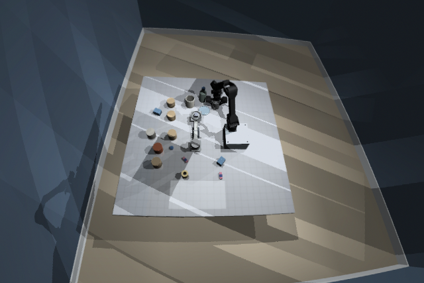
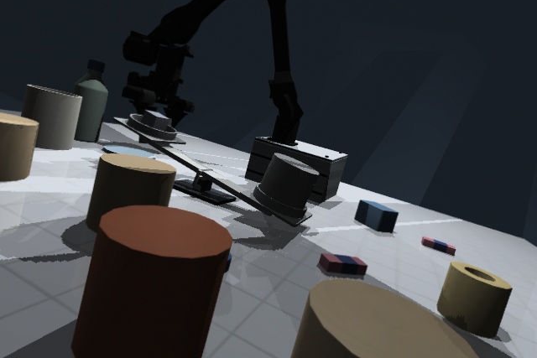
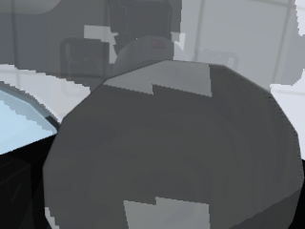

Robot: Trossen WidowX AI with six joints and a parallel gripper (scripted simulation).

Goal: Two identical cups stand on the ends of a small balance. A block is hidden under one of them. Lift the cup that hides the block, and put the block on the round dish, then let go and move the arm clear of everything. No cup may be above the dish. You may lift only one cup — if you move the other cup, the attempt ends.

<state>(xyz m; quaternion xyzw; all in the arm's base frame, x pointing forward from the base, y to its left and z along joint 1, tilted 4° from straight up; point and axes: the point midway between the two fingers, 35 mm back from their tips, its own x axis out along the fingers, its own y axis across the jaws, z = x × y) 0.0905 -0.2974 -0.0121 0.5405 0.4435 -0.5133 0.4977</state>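
Exterior view first, with left, right, near and far taken from it: we see the balance (image 1: 195, 124) (image 2: 227, 185) tilted, its left end raised and its right end low. We find the block (image 1: 195, 114) (image 2: 156, 120) uncovered on the raised left pan, inside the round rim, so it is not on the dish. On the low right pan we see the other cup (image 1: 195, 145) (image 2: 289, 180), bottom up and leaning with the beam.

Our gripper (image 1: 216, 103) (image 2: 161, 119) (image 3: 163, 143) is clamped around the lifted cup (image 1: 215, 102) (image 3: 176, 143), pointing down on the far side of the raised pan. The pan and block hide that cup from us in the exterior view, but it fills much of the wrist view. From the top we see it beside the pale blue round dish (image 1: 204, 111) (image 2: 125, 151) (image 3: 21, 119), not over it. The dish lies flat near the raised end.

At the far left we have a green bottle (image 1: 203, 95) (image 2: 91, 105) and a wide grey container (image 1: 189, 101) (image 2: 52, 117), both upright. A red cylinder (image 1: 158, 148) (image 2: 151, 284) stands near us, with a tan cylinder (image 1: 172, 134) (image 2: 130, 194) just behind it. On the right we see a blue box (image 1: 220, 161) (image 2: 376, 215), and nearer, a yellow cylinder with a hole (image 1: 185, 173) (image 2: 472, 302). The arm rises from a pale box-shaped base (image 1: 239, 139) (image 2: 320, 153) beyond the balance.
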